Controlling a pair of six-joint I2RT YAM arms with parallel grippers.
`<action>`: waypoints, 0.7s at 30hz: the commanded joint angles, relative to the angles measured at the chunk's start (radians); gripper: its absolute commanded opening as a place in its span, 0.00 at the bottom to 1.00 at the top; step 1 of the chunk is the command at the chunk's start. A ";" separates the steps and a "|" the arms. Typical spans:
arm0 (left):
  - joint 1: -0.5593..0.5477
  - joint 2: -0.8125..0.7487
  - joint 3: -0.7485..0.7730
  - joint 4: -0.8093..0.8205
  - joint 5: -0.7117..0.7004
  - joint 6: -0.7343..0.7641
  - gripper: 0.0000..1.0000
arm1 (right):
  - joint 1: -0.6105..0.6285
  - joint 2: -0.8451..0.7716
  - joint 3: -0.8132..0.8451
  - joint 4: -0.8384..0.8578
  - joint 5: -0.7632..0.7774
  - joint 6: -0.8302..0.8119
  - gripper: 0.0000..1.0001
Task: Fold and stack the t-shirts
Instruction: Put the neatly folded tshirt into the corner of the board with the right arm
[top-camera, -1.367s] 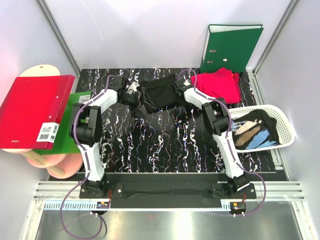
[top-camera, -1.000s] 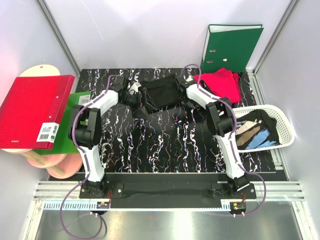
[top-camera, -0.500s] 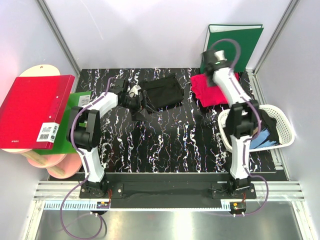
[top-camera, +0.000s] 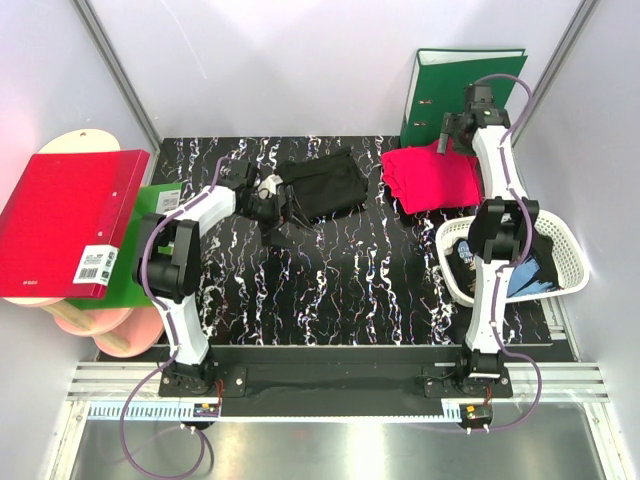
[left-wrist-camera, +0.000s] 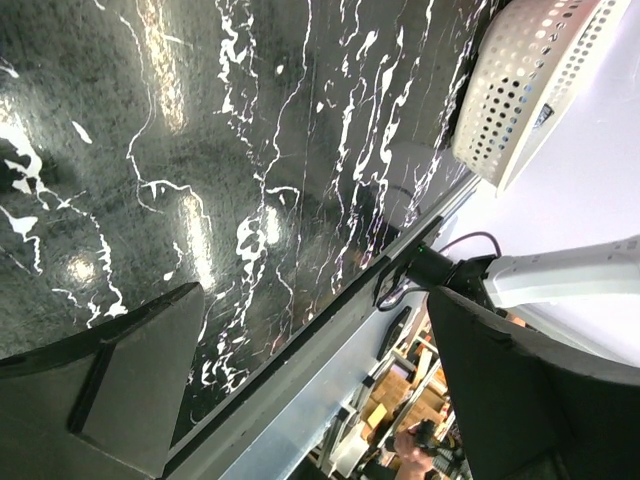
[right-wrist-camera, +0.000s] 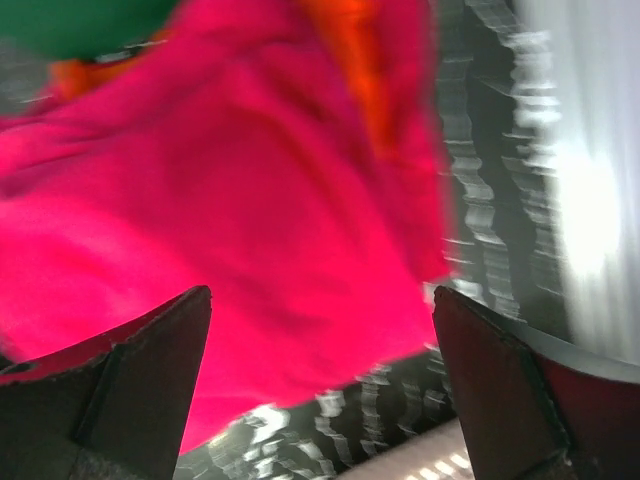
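Note:
A folded black t-shirt (top-camera: 322, 185) lies at the back middle of the table. My left gripper (top-camera: 276, 203) sits at its left edge, open, and the left wrist view shows bare tabletop, the table's edge and the room beyond between its fingers (left-wrist-camera: 150, 380). A crimson-pink t-shirt (top-camera: 432, 177) lies at the back right. My right gripper (top-camera: 452, 135) hovers over its far edge, open, with the pink cloth (right-wrist-camera: 250, 200) below the empty gap (right-wrist-camera: 320, 300). Another black t-shirt (top-camera: 540, 250) with a blue and tan print lies in the white basket (top-camera: 562, 236).
A green ring binder (top-camera: 465, 90) stands upright against the back wall behind the pink shirt. A red binder (top-camera: 65, 220) lies over a green one (top-camera: 140, 265) and wooden boards (top-camera: 120, 325) at the left. The basket (left-wrist-camera: 530, 80) sits at the right edge, partly behind my right arm.
My right arm has left the black shirt's right edge and swung up and right to the back, over the pink shirt. The left gripper has stayed by the black shirt.

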 joint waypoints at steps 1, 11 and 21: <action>-0.002 -0.029 0.043 -0.034 -0.012 0.042 0.99 | -0.155 0.015 0.098 0.007 -0.486 0.071 1.00; -0.002 0.025 0.101 -0.044 -0.008 0.030 0.99 | -0.465 0.021 -0.016 0.183 -1.105 0.295 1.00; -0.004 0.063 0.130 -0.045 -0.008 0.007 0.99 | -0.427 0.091 -0.071 0.246 -1.197 0.352 0.96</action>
